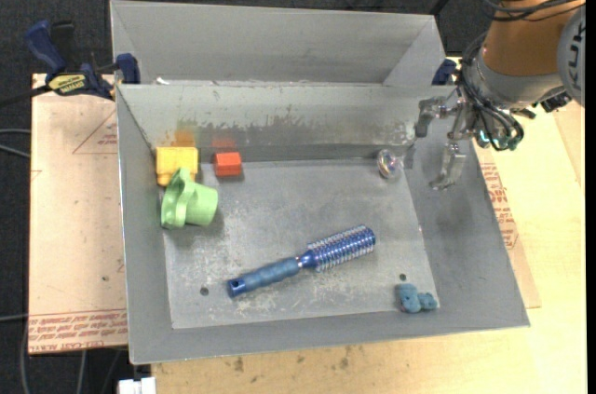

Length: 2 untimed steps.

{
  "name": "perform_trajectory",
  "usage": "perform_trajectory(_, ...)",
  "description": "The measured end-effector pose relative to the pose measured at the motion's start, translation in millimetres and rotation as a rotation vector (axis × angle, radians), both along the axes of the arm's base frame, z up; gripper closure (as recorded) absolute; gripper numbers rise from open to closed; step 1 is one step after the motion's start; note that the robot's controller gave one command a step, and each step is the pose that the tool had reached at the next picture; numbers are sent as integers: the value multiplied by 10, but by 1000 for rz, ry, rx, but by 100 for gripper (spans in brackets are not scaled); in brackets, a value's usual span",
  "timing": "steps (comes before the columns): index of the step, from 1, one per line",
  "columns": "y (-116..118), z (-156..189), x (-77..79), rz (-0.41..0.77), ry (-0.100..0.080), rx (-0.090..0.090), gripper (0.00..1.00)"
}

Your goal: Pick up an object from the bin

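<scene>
My gripper (440, 150) hangs above the bin's right wall near the back right corner, open, with nothing between its fingers. Closest to it, a small shiny silver object (388, 164) rests on the bin floor by the back wall, just to the gripper's left. A blue hairbrush (303, 262) lies slantwise in the middle front of the bin, bristle head up and to the right. In the front right corner sits a small blue lumpy piece (415, 299).
At the back left of the bin lie a green cup-like plastic part (189, 203), a yellow block (176, 161) and an orange-red block (228, 164). The arm enters from the upper right with an orange cover and cables.
</scene>
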State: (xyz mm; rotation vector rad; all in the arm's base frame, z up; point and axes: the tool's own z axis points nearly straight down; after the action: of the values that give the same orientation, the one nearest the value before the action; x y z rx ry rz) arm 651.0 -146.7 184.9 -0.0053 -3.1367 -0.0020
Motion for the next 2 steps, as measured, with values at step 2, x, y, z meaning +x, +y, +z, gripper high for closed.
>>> perform_trajectory(2,1007,-1079,-1042,206,2,5,0)
